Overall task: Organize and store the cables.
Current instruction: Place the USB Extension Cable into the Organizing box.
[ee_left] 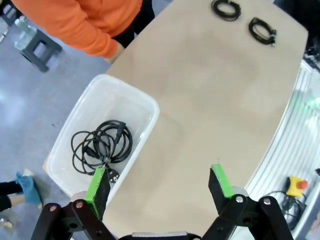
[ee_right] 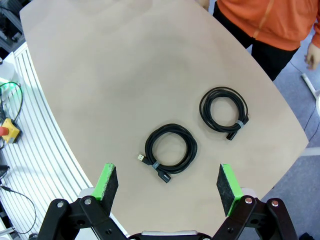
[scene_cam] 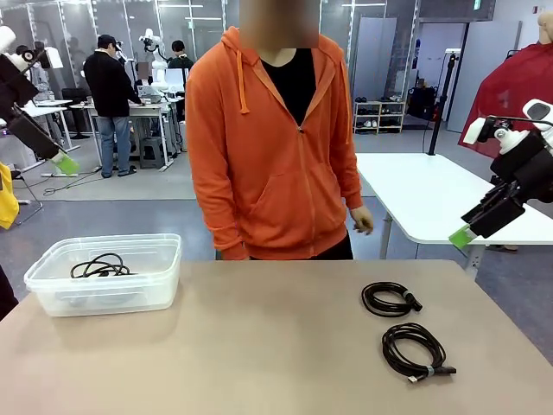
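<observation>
Coiling in bin (ee_left: 111,100), perhaps two cables (ee_left: 101,145).

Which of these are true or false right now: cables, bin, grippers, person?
1. Two coiled cables, the far coil and the near coil, lie on the table. True.
2. The clear bin is empty. False: one cable coil lies inside.
3. The left gripper and right gripper have their fingers spread, holding nothing. True.
4. The person's hand holds a cable. False: it hangs empty.
</observation>
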Robot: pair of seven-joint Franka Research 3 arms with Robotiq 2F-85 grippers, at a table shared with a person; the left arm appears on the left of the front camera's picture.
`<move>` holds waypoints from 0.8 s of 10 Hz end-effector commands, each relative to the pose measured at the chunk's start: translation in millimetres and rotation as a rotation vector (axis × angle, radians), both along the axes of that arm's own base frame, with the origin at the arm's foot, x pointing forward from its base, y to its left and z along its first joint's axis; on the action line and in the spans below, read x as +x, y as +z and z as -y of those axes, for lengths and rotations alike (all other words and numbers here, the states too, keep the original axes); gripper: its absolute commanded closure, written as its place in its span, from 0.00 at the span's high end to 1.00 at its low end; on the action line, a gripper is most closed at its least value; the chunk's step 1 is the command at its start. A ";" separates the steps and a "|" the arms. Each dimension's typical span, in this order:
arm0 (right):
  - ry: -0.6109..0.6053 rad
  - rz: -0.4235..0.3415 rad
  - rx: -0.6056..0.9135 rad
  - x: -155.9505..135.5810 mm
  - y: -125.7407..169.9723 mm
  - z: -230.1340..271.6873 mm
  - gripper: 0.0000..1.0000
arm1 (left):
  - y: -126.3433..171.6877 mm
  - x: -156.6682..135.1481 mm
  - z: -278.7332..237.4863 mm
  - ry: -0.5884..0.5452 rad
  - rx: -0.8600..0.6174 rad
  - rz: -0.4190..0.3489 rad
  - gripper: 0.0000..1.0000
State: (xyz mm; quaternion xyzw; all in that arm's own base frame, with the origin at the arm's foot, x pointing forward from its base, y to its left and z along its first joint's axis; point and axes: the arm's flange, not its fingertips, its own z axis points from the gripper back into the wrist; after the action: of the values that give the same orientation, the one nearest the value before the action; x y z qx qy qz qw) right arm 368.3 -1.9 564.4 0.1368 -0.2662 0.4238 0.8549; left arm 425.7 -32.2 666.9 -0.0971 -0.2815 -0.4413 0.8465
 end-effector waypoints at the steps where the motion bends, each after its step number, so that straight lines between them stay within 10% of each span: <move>1: 0.003 0.003 -0.001 1.4 1.3 0.5 1.00 | -22.4 -18.9 -0.8 -0.016 -0.057 0.112 1.00; 8: 0.003 0.003 -0.001 1.4 1.3 0.5 1.00 | -35.0 -42.5 -19.4 -0.002 -0.106 0.085 1.00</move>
State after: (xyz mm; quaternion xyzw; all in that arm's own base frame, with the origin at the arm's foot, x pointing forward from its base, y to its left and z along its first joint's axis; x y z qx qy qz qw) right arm 368.3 -1.9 564.4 0.1368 -0.2662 0.4238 0.8549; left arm 383.4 -10.2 632.8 -0.1297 -0.3457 -0.4394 0.8189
